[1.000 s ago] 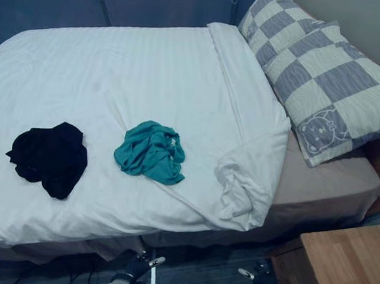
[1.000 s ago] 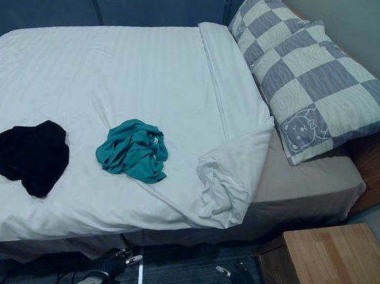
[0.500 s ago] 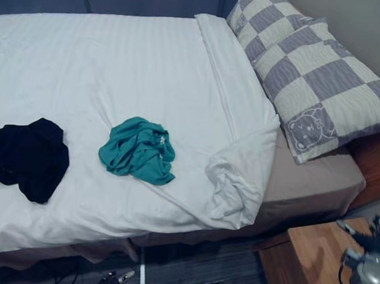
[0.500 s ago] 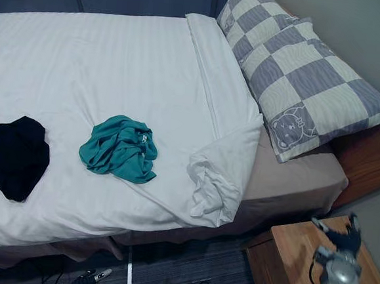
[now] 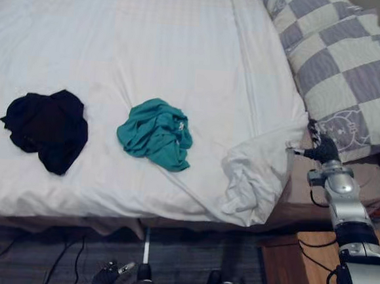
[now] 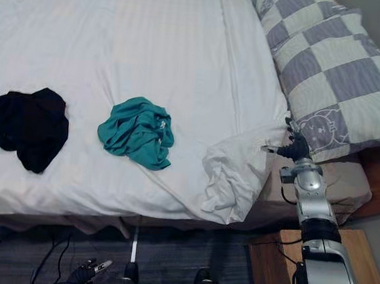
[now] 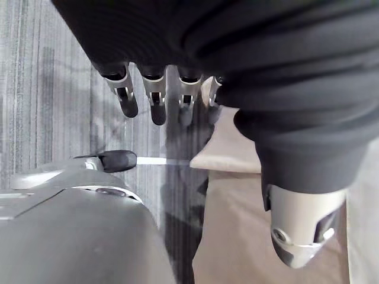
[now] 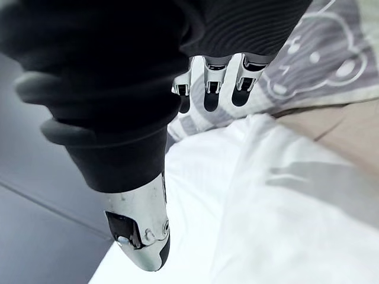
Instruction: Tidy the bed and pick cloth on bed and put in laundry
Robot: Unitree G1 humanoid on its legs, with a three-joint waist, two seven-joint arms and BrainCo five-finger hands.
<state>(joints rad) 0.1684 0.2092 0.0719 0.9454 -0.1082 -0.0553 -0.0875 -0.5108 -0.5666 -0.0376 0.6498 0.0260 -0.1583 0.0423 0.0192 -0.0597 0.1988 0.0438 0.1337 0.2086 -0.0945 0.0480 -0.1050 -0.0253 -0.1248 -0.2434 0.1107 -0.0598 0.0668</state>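
Bed, seen from its long side; places are given from the white duvet point(image 5: 151, 47)

- Teal cloth point(image 5: 155, 133): crumpled heap lying on the duvet, near its middle and towards the near edge; untouched by either hand
- Black cloth point(image 5: 46, 127): second crumpled heap on the duvet, towards its foot end, apart from the teal one
- Duvet corner point(image 5: 256, 180): turned back and bunched at the near head end, hanging over the bed's edge
- Checked pillow point(image 5: 344, 62): grey and cream, with a bear print, just past the duvet's head end
- Taupe sheet point(image 5: 370, 189): bare strip of mattress between the bunched duvet corner and the pillow
- Wooden bedside cabinet point(image 5: 306, 256): on the floor below the bunched duvet corner
- Right hand point(image 5: 321, 150): just beside the bunched duvet corner, fingers loose and spread, holding nothing
- Left hand point(image 7: 155, 100): low, below the duvet's near edge over the grey floor, fingers hanging relaxed, empty
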